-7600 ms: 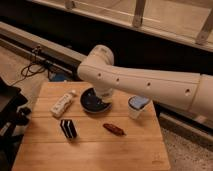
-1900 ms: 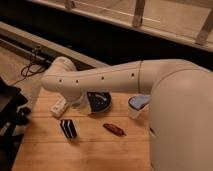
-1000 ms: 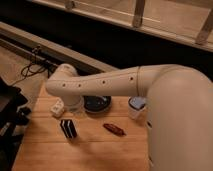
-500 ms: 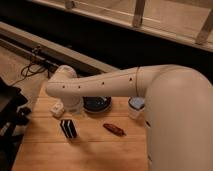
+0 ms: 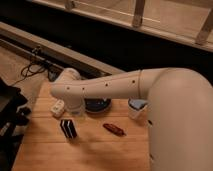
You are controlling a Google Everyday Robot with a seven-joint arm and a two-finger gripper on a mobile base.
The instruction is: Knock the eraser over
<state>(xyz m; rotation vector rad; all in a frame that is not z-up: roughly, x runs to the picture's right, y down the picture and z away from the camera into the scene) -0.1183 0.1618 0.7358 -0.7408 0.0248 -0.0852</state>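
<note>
The eraser [image 5: 68,128], a small black block with a white stripe, stands upright on the wooden table [image 5: 95,150] near its left side. My white arm reaches from the right across the table to the left. Its wrist end and gripper [image 5: 76,111] hang just above and behind the eraser, a little to its right. The gripper does not touch the eraser.
A white bottle-like object [image 5: 58,107] lies left of the gripper. A dark bowl [image 5: 98,105] sits behind the arm. A reddish-brown oblong item [image 5: 114,129] lies mid-table. A white cup [image 5: 136,107] stands to the right. Dark equipment [image 5: 10,107] stands off the table's left edge.
The arm has swung left across the table and come down, now close above the eraser. The eraser stands where it was.
</note>
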